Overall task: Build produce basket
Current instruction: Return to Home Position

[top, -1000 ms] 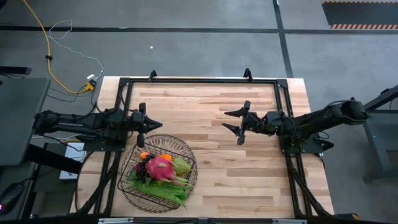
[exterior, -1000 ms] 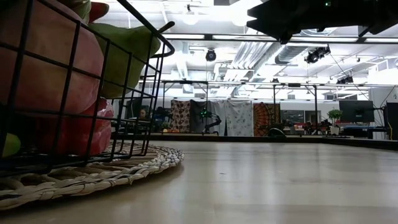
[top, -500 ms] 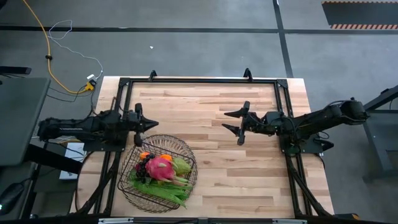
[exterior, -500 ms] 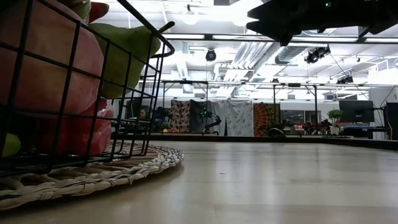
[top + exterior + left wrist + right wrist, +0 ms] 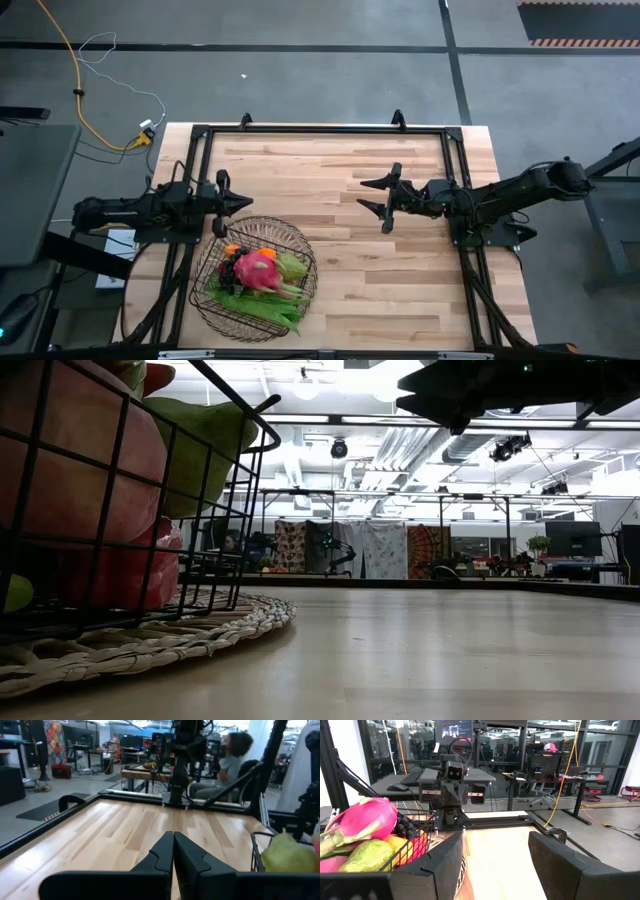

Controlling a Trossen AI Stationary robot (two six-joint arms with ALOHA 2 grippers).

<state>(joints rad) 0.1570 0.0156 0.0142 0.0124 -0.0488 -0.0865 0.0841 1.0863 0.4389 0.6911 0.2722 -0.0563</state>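
The rectangular dark wire basket [image 5: 255,268] stands on a woven mat [image 5: 150,635] at the table's near left. It holds produce: a pink dragon fruit [image 5: 260,268], green beans [image 5: 255,305], a green pear [image 5: 292,265], dark grapes [image 5: 228,268] and an orange [image 5: 232,250]. My left gripper [image 5: 240,203] is shut and empty, just beyond the basket's far rim, near the table's left edge; its shut fingers show in the left wrist view [image 5: 173,852]. My right gripper [image 5: 362,194] is open and empty above the table's middle right; it also shows in its own wrist view [image 5: 495,855], facing the basket [image 5: 427,827].
A black frame [image 5: 320,129] runs along the table's far and side edges. Bare wood [image 5: 390,280] lies to the right of the basket. A person [image 5: 230,760] sits beyond the table's right side. The dragon fruit [image 5: 362,820] stands above the basket's rim.
My left gripper has drawn back toward the table's left edge, staying shut and level. The basket and produce have kept still.
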